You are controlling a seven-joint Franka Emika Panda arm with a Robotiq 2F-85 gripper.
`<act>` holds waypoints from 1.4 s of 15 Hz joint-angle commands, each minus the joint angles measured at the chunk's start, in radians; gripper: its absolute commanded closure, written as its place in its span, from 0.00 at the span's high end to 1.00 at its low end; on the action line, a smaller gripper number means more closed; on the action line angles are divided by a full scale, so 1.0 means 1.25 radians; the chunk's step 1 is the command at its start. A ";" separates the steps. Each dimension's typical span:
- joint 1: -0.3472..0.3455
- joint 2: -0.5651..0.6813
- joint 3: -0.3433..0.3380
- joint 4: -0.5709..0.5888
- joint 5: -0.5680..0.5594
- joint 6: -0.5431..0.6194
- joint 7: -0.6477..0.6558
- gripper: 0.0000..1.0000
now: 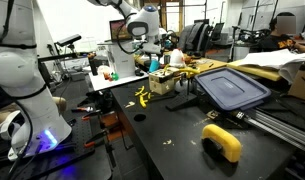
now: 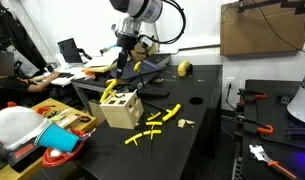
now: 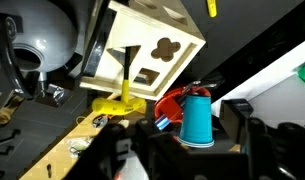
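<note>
Black lab tabletop (image 2: 207,125) carries a pale wooden box (image 2: 120,108) with clover and square cutouts in its lid. Just above hangs the gripper (image 2: 127,62), jaws apart and empty. A yellow T-handled tool stands in a hole in the box's lid.

2 exterior cameras watch the worktop (image 1: 162,130) from opposite ends, sharing the wooden box (image 2: 120,110); the wrist camera looks down closely.
</note>
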 commanded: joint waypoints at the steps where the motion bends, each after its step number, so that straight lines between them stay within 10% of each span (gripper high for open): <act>1: -0.053 -0.031 0.051 0.019 -0.072 -0.071 0.067 0.99; 21: -0.075 0.089 0.073 0.291 -0.412 -0.150 0.351 1.00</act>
